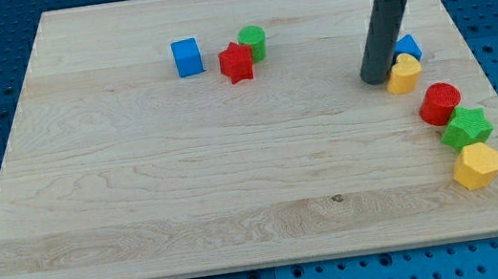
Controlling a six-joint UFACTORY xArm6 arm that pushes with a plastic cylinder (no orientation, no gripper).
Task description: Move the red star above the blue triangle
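The red star [236, 62] lies at the view's upper middle, touching a green cylinder [253, 41] on its upper right. The blue triangle [407, 46] lies at the view's upper right, partly hidden behind my rod and touching a yellow block [403, 74] below it. My tip [376, 80] rests on the board just left of the blue triangle and the yellow block, far to the right of the red star.
A blue cube [186, 57] sits left of the red star. Down the right side lie a red cylinder [440, 103], a green star [466, 128] and a yellow hexagon [476, 165]. The wooden board [140, 192] ends in blue pegboard all around.
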